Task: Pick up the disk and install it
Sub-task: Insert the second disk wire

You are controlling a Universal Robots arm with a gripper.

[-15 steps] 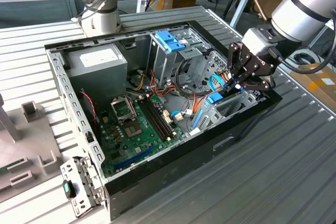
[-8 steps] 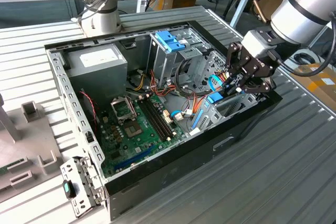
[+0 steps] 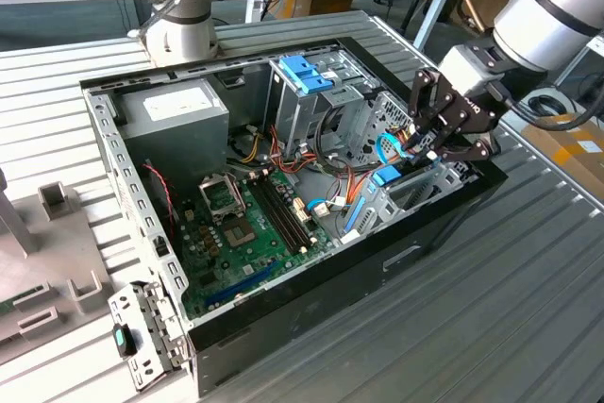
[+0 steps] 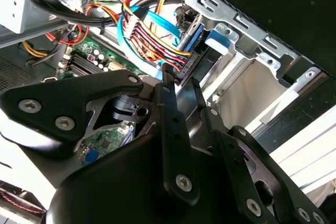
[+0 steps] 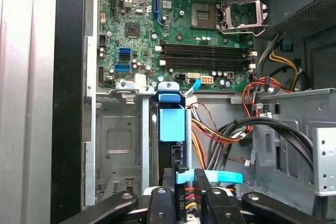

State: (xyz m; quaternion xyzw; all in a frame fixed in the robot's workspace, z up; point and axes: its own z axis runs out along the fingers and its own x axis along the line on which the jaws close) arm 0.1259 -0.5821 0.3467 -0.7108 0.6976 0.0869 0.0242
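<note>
The disk (image 3: 387,176) stands on edge in the metal bay at the case corner on the exterior view's right, its light-blue carrier frame (image 5: 172,123) showing on top. In the second wrist view the carrier (image 4: 218,39) sits by the bay's wall with cable plugs against it. My gripper (image 3: 427,153) hangs just above the disk. In both wrist views the fingertips (image 5: 181,174) stand a narrow gap apart, so the gripper (image 5: 190,170) (image 4: 182,80) is open with only wires seen through the gap.
The open computer case (image 3: 444,224) lies on a slatted table. Inside are the motherboard (image 3: 245,224), a power supply (image 3: 175,106), a drive cage with a blue latch (image 3: 304,73) and bundled wires (image 4: 152,30). A loose metal bracket (image 3: 142,332) lies beside the case.
</note>
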